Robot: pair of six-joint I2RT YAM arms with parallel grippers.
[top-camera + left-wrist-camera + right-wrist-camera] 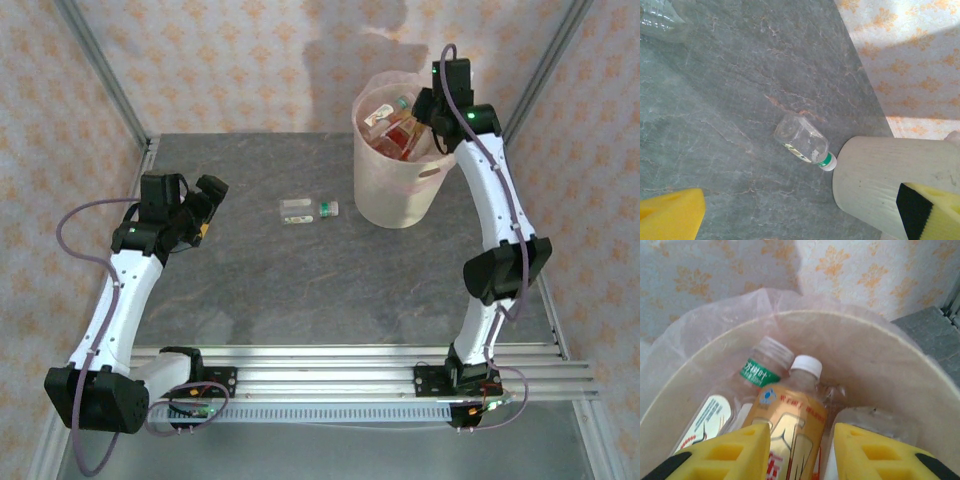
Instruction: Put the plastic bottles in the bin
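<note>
Nearest is seen the right gripper (802,440), jaws part-closed either side of an orange-labelled bottle (790,415) inside the bin (395,198) (whether it is gripped cannot be told). The left gripper (207,210) is held wide open and empty, with a green-capped bottle (801,140) lying ahead, apart.

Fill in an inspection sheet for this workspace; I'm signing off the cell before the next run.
Surface: grey veined tabletop, no spills seen.
Job's things: cream bin, pink-lined, holding several bottles; green-capped bottle lying on the table beside it; another clear bottle nearby.
Clutter: nothing seen.
Grippers: left gripper wide open, empty; right gripper part open above the bin.
Cables: purple cables looping beside both arms.
Surroundings: patterned walls, metal frame posts.
</note>
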